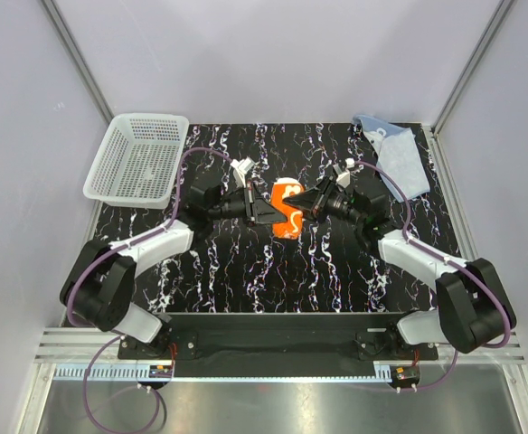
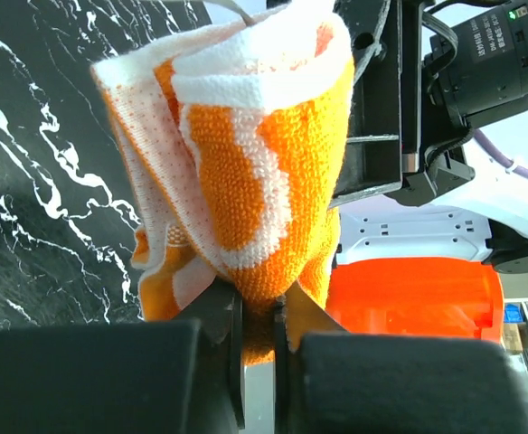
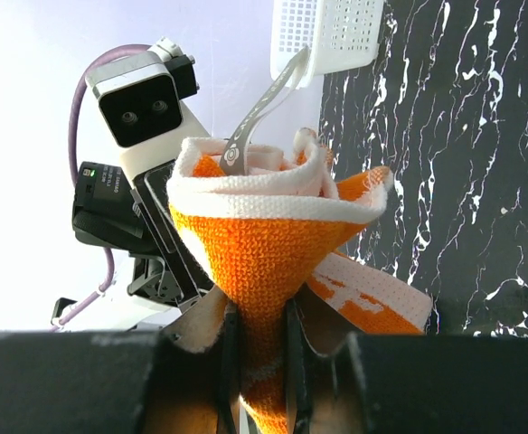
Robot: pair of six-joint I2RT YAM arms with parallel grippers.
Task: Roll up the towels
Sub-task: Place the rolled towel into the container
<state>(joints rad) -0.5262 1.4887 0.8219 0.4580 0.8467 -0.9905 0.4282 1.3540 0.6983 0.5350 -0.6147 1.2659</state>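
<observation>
This is a robotics lab test cell. Plain white panel walls [image 1: 246, 54] on bare aluminium posts [image 1: 72, 54] box in a black marbled tabletop [image 1: 273, 271] on the left, right and far sides. The left arm [image 1: 146, 244] and right arm [image 1: 418, 258] are bolted to a black base plate [image 1: 273, 327] at the near edge, trailing purple cables [image 1: 85, 271].

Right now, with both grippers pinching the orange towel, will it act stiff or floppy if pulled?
Probably floppy: the orange towel bunches in soft folds above the left gripper. Likely grippy: looped terry sits pinched in the right gripper. The roll looks loose, so it may unwind.
</observation>
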